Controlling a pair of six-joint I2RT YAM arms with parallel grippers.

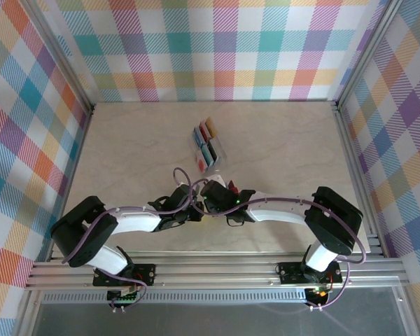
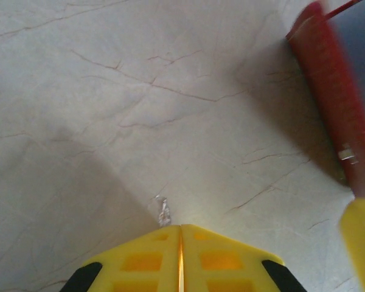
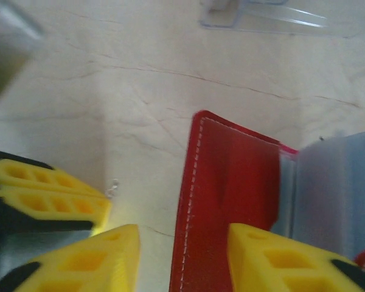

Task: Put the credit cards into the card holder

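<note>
Card holder (image 3: 231,201) lies open on the table (image 3: 109,91), low and centre-right in the right wrist view. Its red flap is spread out and the grey pockets face up at the right, likely so cards can slide in. The right gripper (image 3: 185,261) straddles the flap with jaws apart, gripping nothing. The left gripper (image 2: 180,255) is pressed closed and empty, just left of the holder. Credit cards (image 1: 207,140) stand in the clear rack (image 1: 196,148), above both grippers in the top view.
</note>
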